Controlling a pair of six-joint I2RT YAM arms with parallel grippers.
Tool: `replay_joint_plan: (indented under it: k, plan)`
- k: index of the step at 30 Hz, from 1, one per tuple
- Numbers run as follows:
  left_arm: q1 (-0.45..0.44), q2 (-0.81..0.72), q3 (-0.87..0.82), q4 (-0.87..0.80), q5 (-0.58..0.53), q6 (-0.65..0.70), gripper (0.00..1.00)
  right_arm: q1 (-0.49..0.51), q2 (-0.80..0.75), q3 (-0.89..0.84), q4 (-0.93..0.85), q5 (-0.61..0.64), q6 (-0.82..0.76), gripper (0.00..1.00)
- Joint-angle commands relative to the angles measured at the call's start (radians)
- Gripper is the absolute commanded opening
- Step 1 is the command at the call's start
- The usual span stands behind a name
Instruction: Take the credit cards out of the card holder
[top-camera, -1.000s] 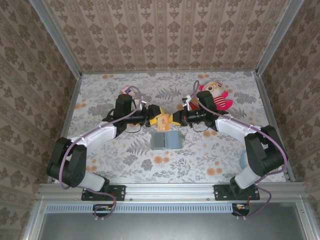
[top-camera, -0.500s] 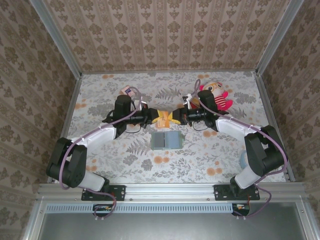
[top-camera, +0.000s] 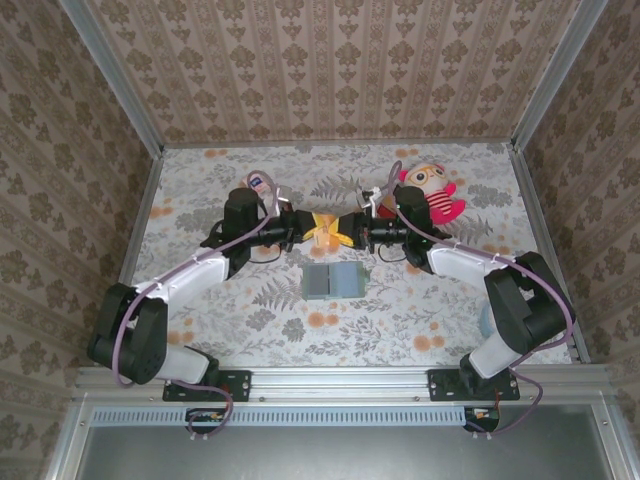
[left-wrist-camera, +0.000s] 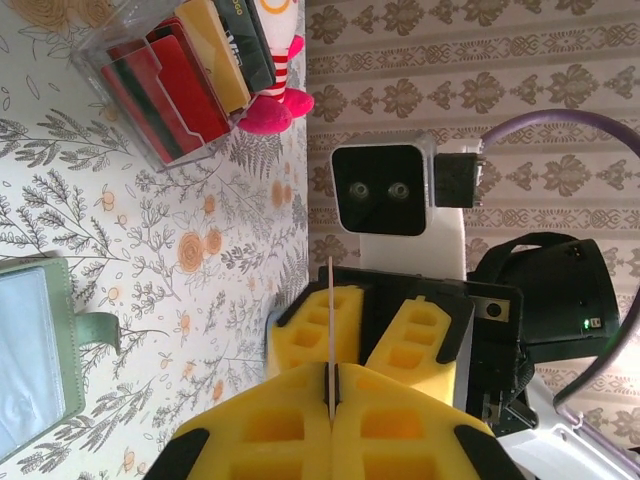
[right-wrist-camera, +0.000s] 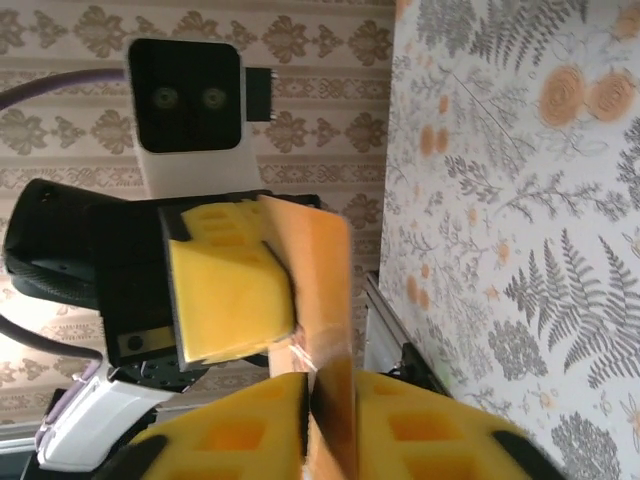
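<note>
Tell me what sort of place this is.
Probably a staged robot test cell, not a home: patterned wallpaper panels in aluminium framing wall in a floral-covered table, with two arms bolted to its near rail.

Floral-patterned table (top-camera: 250, 310) bearing open card holder (top-camera: 334, 281), plush doll (top-camera: 432, 190), clear box of cards (left-wrist-camera: 180, 80).

glossy plastic card (right-wrist-camera: 318, 300) — matt moulded hand pads (right-wrist-camera: 228, 290).

plush doll (top-camera: 432, 192): back right | clear box of colored cards (left-wrist-camera: 178, 80): beside doll | pink-white packet (top-camera: 257, 183): back left
</note>
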Motion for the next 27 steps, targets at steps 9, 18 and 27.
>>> replay_joint_plan:
  k: [9, 18, 27]
  plan:
    - [0.009, -0.109, 0.132, -0.594, -0.241, 0.278, 0.75, -0.054, -0.081, 0.178, -0.541, 0.072, -0.462, 0.0]
    - [0.016, -0.123, 0.178, -0.884, -0.444, 0.515, 0.97, -0.157, -0.087, 0.465, -1.193, 0.525, -1.099, 0.0]
    - [0.087, -0.026, 0.26, -0.934, -0.49, 0.629, 1.0, -0.274, -0.04, 0.591, -1.215, 0.752, -1.397, 0.0]
